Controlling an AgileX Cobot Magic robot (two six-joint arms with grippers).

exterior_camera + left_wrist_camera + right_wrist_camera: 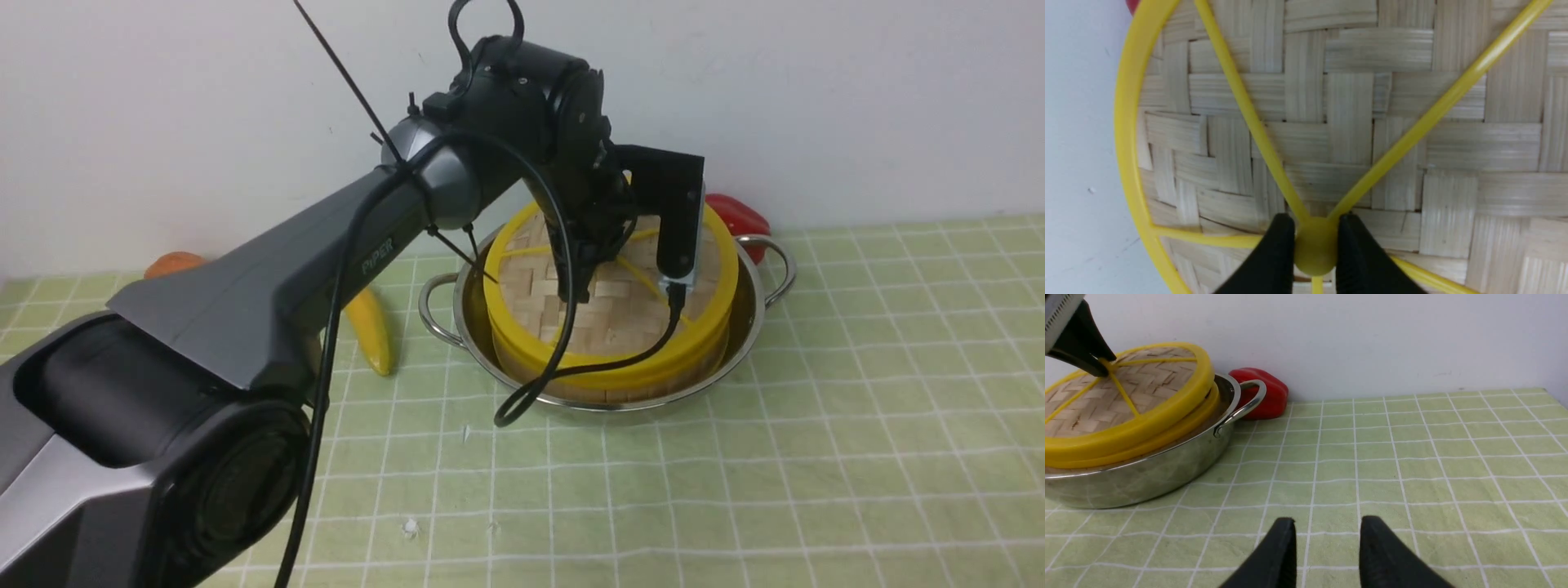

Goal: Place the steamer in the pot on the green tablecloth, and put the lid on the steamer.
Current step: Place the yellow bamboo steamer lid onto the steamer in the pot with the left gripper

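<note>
Lid [614, 304] (woven bamboo, yellow spokes) tilts over steamer [1188, 424], left hand [1316, 228] clamping its centre.

The green tablecloth [816, 408], pale with a thin white grid, is covering the whole work surface. The pot [1139, 477] is sitting directly on it. A yellow banana [371, 331] is lying on the cloth just left of the pot, and an orange object [171, 264] is showing farther left of the pot, partly hidden. A red pepper [739, 216] is resting just behind the pot's right handle. A few white specks [408, 527] are lying in front of the pot.
</note>
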